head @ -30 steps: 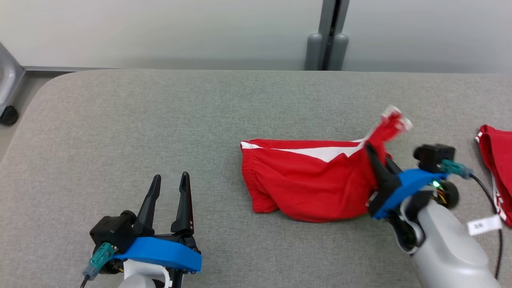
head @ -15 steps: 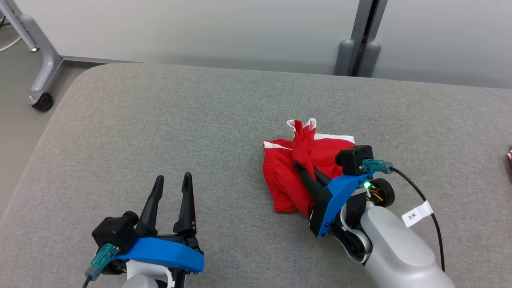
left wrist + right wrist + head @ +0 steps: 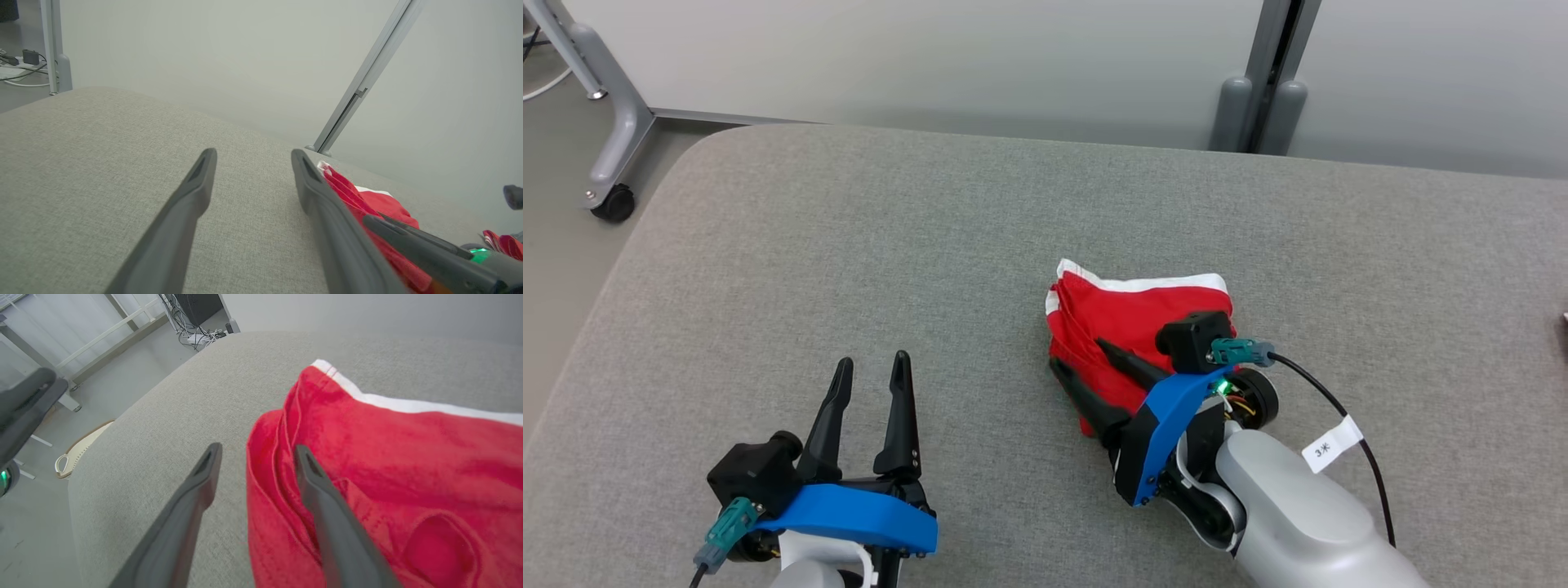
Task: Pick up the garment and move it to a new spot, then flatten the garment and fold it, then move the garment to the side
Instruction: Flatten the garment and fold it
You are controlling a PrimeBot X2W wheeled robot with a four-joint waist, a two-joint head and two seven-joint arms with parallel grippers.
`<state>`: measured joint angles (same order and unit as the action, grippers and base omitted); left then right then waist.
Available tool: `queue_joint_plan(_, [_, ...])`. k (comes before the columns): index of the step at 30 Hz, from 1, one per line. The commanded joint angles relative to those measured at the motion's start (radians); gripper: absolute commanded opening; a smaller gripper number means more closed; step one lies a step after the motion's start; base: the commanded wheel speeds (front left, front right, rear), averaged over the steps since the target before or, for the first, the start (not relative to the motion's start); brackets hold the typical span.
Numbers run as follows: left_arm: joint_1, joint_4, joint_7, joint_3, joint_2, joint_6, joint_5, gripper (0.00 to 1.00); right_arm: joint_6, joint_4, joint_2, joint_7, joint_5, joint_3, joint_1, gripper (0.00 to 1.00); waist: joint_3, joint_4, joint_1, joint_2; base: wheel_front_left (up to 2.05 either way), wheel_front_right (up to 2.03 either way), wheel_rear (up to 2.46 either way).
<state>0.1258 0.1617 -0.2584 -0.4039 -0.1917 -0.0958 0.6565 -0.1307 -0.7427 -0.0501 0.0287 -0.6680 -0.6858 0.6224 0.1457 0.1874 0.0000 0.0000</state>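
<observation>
**Right jaws spread at the garment's edge, left jaws wide over bare cloth**

The right gripper (image 3: pixel 1078 354) sits low on the grey table (image 3: pixel 849 245) with its two dark fingers apart, pinching nothing. In the right wrist view the right gripper (image 3: pixel 258 448) straddles the bunched side edge of the red garment (image 3: pixel 388 457). One finger lies on top of the red cloth. The other lies on bare table just beside the edge, with a strip of grey showing between them. The rest of the garment (image 3: pixel 1135 306) spreads away past that covered finger, and its white band runs along the side beyond the fingertips.

The left gripper (image 3: pixel 872 361) holds its jaws fully spread with only table between and ahead of them. From the left wrist, the garment (image 3: pixel 367 200) lies off to the outer side of one left finger, well apart from the left gripper (image 3: pixel 254 152).
</observation>
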Motion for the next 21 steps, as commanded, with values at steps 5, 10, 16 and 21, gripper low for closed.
queue_joint_plan(5, [-0.004, 0.004, -0.005, 0.004, 0.000, 0.004, -0.006, 1.00, 0.000, 0.022, -0.001, 0.061, 0.001, -0.031, 0.024, 1.00, -0.005, -0.020, 0.0000, 0.0000, 0.00, 0.00, 0.00])
queue_joint_plan(10, [-0.007, 0.002, -0.006, 0.001, 0.003, 0.004, -0.008, 1.00, 0.000, 0.029, -0.011, 0.127, 0.043, 0.004, 0.039, 1.00, -0.006, -0.035, 0.0000, 0.0000, 0.00, 0.00, 0.00])
queue_joint_plan(16, [-0.002, 0.005, -0.005, -0.006, 0.009, 0.007, -0.011, 1.00, 0.000, -0.010, -0.070, 0.184, 0.146, 0.090, 0.067, 1.00, -0.003, -0.035, 0.0000, 0.0000, 0.00, 0.00, 0.00])
queue_joint_plan(21, [0.003, 0.008, -0.006, -0.008, 0.013, 0.010, -0.011, 1.00, 0.000, -0.060, -0.128, 0.200, 0.281, 0.108, 0.081, 0.38, 0.003, -0.026, 0.0000, 0.0000, 0.00, 0.00, 0.00])
